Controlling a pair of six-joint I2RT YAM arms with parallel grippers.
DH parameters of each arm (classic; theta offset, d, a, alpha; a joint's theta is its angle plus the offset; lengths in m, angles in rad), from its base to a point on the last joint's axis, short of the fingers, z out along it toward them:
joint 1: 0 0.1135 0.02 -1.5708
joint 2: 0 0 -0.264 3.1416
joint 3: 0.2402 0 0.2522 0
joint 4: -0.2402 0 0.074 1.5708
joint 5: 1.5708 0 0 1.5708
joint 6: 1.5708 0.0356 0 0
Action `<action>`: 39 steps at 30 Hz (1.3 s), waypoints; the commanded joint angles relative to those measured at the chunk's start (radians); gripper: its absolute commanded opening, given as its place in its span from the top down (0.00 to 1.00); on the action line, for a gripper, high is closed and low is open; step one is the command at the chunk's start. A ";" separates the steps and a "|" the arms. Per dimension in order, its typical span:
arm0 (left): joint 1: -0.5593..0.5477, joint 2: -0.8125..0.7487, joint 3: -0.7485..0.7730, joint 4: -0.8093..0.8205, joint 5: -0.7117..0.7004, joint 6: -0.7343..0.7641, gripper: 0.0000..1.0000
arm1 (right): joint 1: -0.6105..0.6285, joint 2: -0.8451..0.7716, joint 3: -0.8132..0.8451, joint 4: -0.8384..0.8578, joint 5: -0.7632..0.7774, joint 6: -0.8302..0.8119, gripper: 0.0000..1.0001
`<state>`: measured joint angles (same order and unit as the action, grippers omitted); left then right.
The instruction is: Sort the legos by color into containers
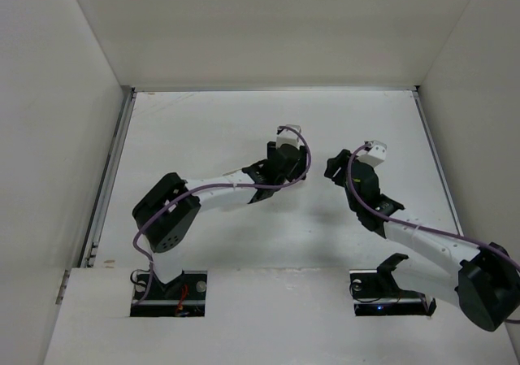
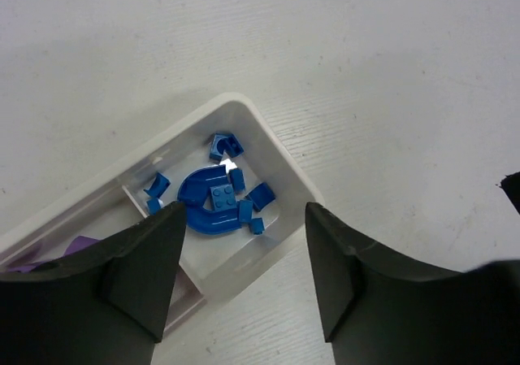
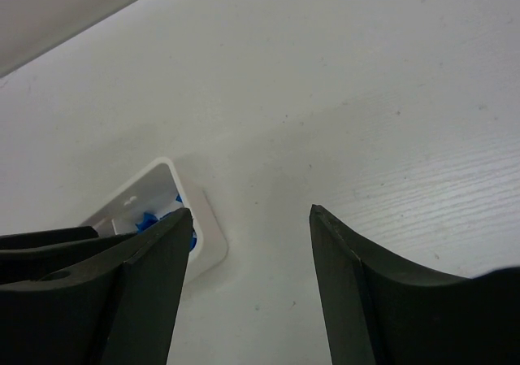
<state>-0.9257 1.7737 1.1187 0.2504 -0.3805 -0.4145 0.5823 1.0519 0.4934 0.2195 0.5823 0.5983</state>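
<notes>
Left tool (image 2: 244, 212) and right tool (image 3: 250, 215) both open, empty. Blue legos (image 2: 244, 206), fan piece (image 2: 203, 210) included, sit in the tray (image 2: 280, 155) end compartment, straight under our left tool. From our right tool it's off left, so we judge the left arm nearer.

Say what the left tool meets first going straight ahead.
Likely the small blue plastic bricks in the end compartment of the shallow white plastic tray, centred in the open left tool; depth unclear.

tray (image 2: 280, 149): rest cut off, hidden behind left end effector (image 2: 244, 212) | purple legos (image 2: 81, 245): mostly hidden, shapes unclear
</notes>
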 commanded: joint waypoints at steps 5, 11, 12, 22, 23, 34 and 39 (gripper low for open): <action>0.006 -0.192 -0.052 0.023 -0.043 0.014 0.00 | -0.002 -0.027 -0.009 0.073 -0.006 0.006 0.38; 0.026 -0.385 -0.201 -0.020 -0.098 -0.017 0.00 | -0.002 -0.043 -0.015 0.075 0.004 0.003 0.48; 0.037 -0.434 -0.241 -0.031 -0.112 -0.026 0.00 | -0.002 -0.044 -0.016 0.075 0.005 0.003 0.50; 0.240 -0.963 -0.517 -0.370 -0.152 -0.217 0.00 | -0.002 -0.032 -0.013 0.069 0.022 0.001 0.82; 0.262 -1.008 -0.533 -0.408 -0.155 -0.231 0.00 | -0.002 -0.036 -0.013 0.069 0.027 0.001 0.83; 0.626 -1.242 -0.606 -0.800 -0.173 -0.392 0.00 | -0.008 0.028 -0.058 0.173 0.103 -0.006 0.38; 0.626 -1.203 -0.589 -0.806 -0.167 -0.394 0.00 | -0.009 0.091 -0.059 0.193 0.137 -0.008 0.30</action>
<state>-0.3058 0.5613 0.5159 -0.5220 -0.5529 -0.7849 0.5812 1.1229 0.4412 0.3290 0.6693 0.5980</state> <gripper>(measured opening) 0.997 0.691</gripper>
